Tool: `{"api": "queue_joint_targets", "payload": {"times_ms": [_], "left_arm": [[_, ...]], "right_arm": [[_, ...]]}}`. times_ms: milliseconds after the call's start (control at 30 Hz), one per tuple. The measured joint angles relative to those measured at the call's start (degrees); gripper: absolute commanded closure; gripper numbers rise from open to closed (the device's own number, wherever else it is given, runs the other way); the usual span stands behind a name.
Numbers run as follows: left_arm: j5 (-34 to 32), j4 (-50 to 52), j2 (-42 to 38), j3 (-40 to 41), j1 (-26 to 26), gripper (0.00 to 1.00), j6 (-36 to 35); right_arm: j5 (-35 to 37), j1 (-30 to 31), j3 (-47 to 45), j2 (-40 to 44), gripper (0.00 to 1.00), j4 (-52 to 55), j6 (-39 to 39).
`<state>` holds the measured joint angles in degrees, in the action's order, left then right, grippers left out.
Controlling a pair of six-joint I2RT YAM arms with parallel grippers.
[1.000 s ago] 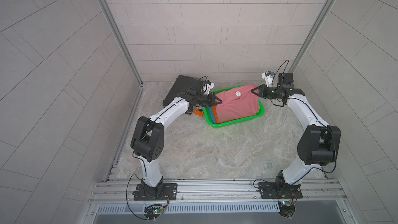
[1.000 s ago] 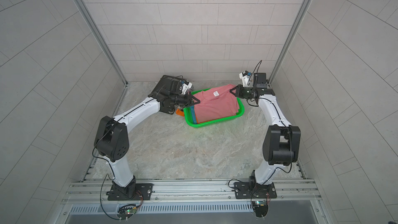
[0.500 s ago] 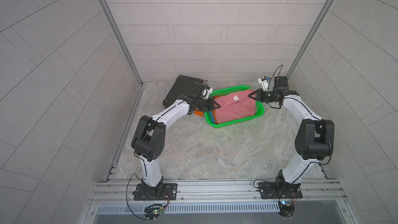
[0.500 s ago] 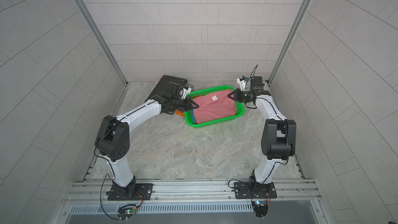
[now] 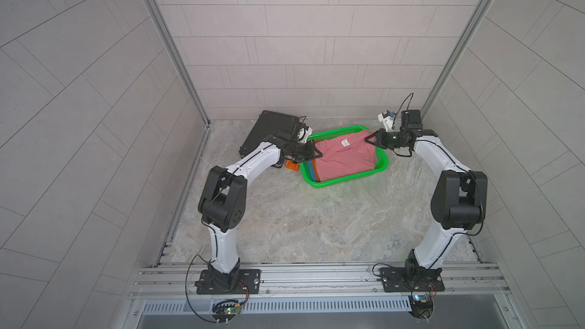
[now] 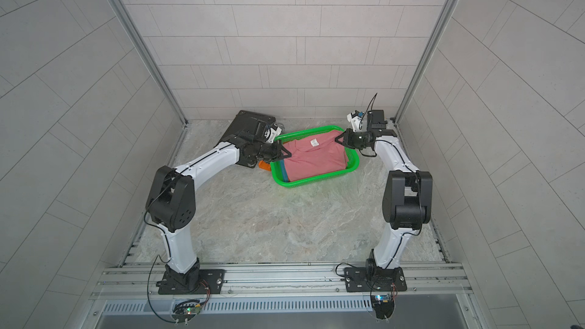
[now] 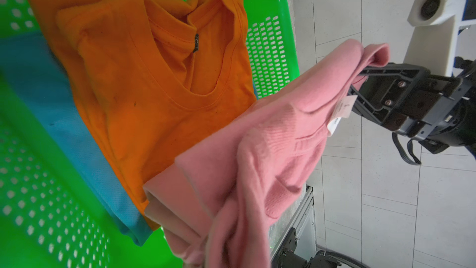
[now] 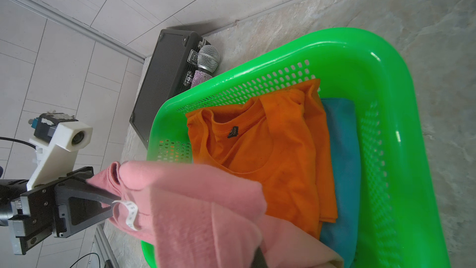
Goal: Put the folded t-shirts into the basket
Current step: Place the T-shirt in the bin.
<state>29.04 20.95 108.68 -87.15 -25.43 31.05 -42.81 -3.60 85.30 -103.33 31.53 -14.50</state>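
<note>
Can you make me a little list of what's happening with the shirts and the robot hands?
basket: green, holes in its sides
blue shirt: in basket, at the bottom
orange shirt: in basket, on the blue shirt
pink shirt: held over the basket, not let go yet
left gripper: shut on pink shirt
right gripper: shut on pink shirt
behind basket: black case, microphone

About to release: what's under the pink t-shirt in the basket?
The orange t-shirt lies on the blue t-shirt inside the basket. The pink t-shirt covers part of both, so anything else beneath is hidden.
</note>
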Motion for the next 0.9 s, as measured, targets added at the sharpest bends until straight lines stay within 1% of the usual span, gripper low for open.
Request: {"api": "queue_joint_targets", "payload": {"times_ms": [133,433,567,733,900], "left_arm": [[0.3,1.1,-2.0,0.1,-0.2,1.0,0.6],[0.5,1.6,-6.1,0.4,-0.5,1.0,1.8],[0.2,1.7,-7.5,1.2,-0.8,1.0,1.5],[-0.6,1.2,-8.1,4.2,-1.0,1.0,0.7],[-1.9,1.1,-7.4,5.2,-1.0,1.0,-2.0]], "right_arm": [[-0.2,0.1,0.0,1.1,1.0,0.7,0.0],[-0.3,0.1,-0.2,6.7,1.0,1.1,0.0],[-0.5,0.1,-1.0,6.7,1.0,1.1,-0.1],[-0.9,0.4,-2.9,6.7,1.0,0.9,-0.1],[-1.0,0.6,-4.0,5.4,1.0,0.6,0.0]]}}
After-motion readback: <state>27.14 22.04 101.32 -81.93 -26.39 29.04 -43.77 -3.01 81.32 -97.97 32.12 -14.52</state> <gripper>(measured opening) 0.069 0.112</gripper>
